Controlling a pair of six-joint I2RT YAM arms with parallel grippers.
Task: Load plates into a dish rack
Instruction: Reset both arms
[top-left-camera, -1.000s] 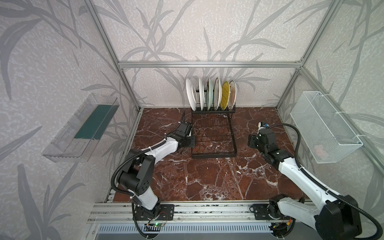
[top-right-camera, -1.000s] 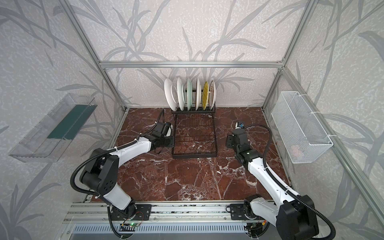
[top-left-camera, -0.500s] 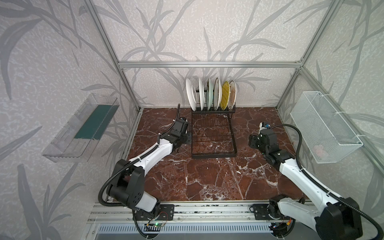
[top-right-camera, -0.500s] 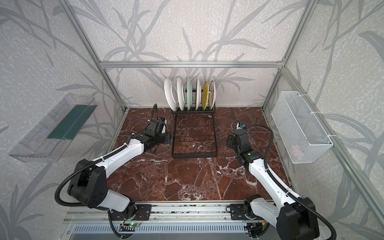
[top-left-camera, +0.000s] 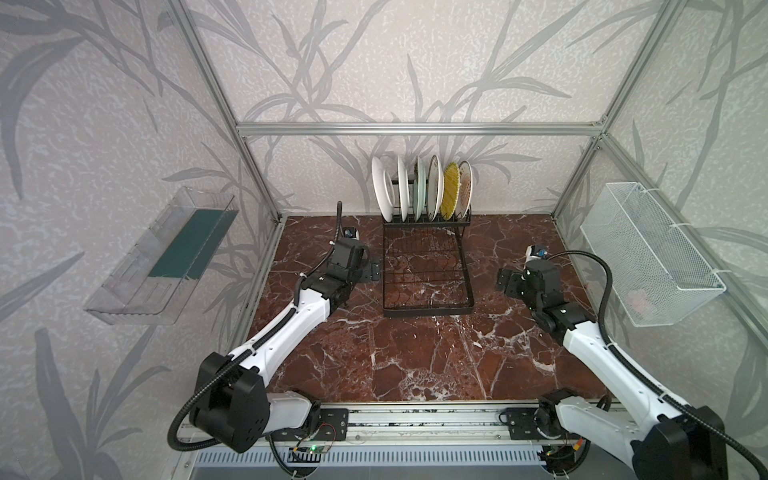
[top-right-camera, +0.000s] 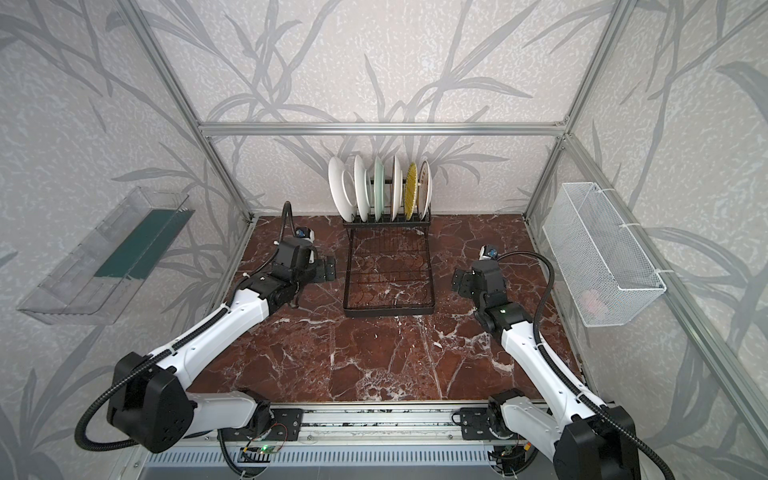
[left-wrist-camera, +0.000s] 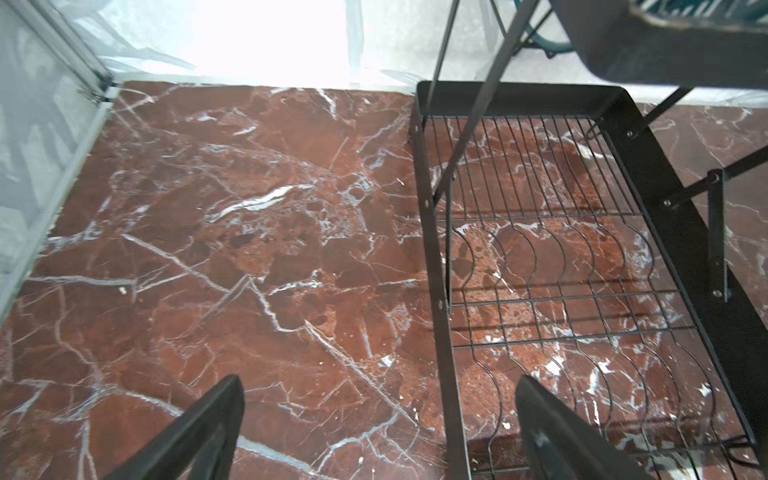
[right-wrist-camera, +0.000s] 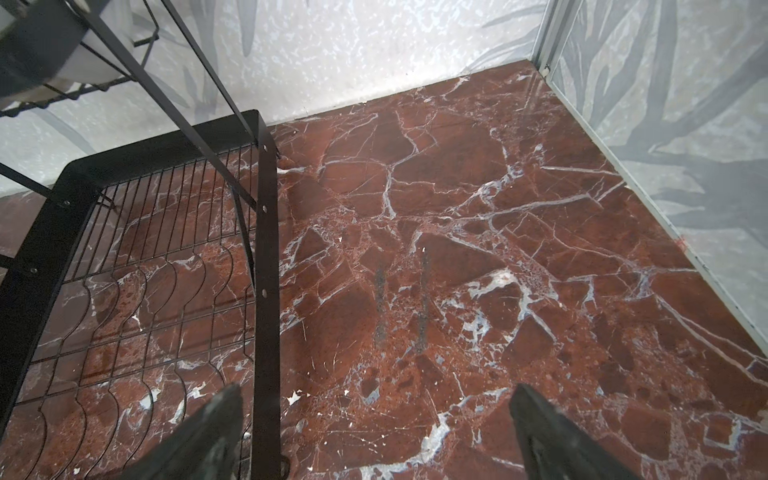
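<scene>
**A:** Looking at the black metal wire dish rack (top-left-camera: 428, 309), where do the six round dinner plates (top-left-camera: 422, 195) sit?

**B:** All six stand on edge in its raised slotted section at the back, against the rear wall, each in its own gap between the bars as far as I can tell. The flat grid tray in front of them is bare, and nothing lies on the red-brown marble desk (top-left-camera: 415, 365).

**A:** Why on edge?

**B:** The bars hold each rim so the faces stay apart, which I judge stops them knocking together.

**A:** How do they look?

**B:** From one end: two white ones seen from behind, a pale mint one, a white one with a dark rim, a yellow striped one (top-left-camera: 451, 193), and a white one showing orange. Most patterns are too edge-on to read. The end white one leans outward.

**A:** And the arms?

**B:** The left fingers (left-wrist-camera: 208, 428) are spread wide with nothing between them, well above the desk just beside the rack's side rail. In the left wrist view one is over the desk and the other over the grid. The right fingers (right-wrist-camera: 552, 432) are equally wide and empty, near the opposite side of the rack but apart from it.

**A:** Why there?

**B:** Open and empty on either side of the rack, they suggest to me that loading is complete: no plate is outside it.
</scene>
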